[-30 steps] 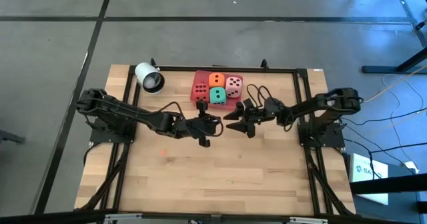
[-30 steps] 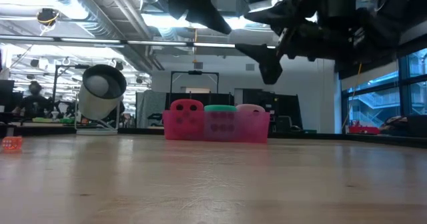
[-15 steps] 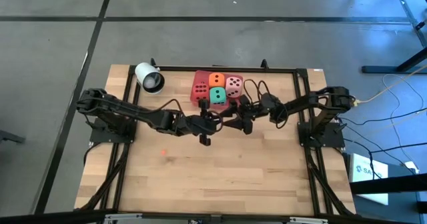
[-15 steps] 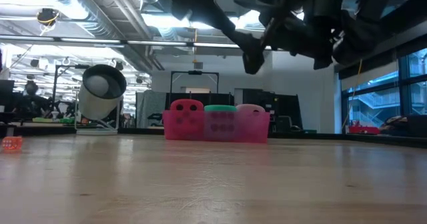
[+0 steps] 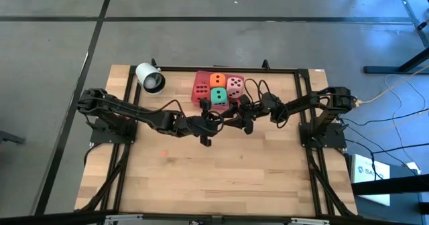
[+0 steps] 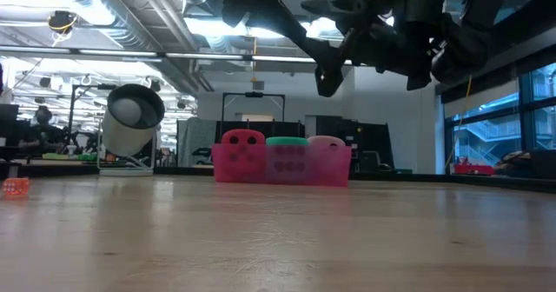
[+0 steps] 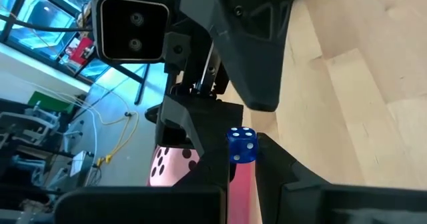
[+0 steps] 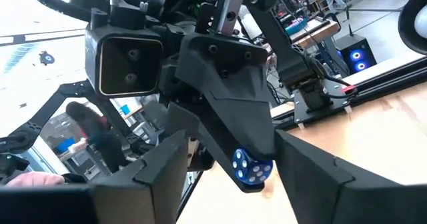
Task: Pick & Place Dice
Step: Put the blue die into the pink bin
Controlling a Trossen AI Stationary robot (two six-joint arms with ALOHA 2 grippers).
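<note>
While gripping the blue die (image 7: 241, 146) in the left claw (image 5: 213, 120), hold steady and shut the spread right claw (image 8: 231, 151) squarely on it.

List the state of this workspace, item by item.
Surface: wooden table, bare across the near half.
Job's things: red die, orange die, green die and pink die sit in the pink tray; a small blue die is held in the air.
Clutter: white cylinder beside the tray; small red thing on the wood.
Grippers: left pincer shut on the blue die; right pincer open, fingers either side of it.
Cables: loops on the right arm; more on the floor.
Surroundings: grey floor, workshop behind.
</note>
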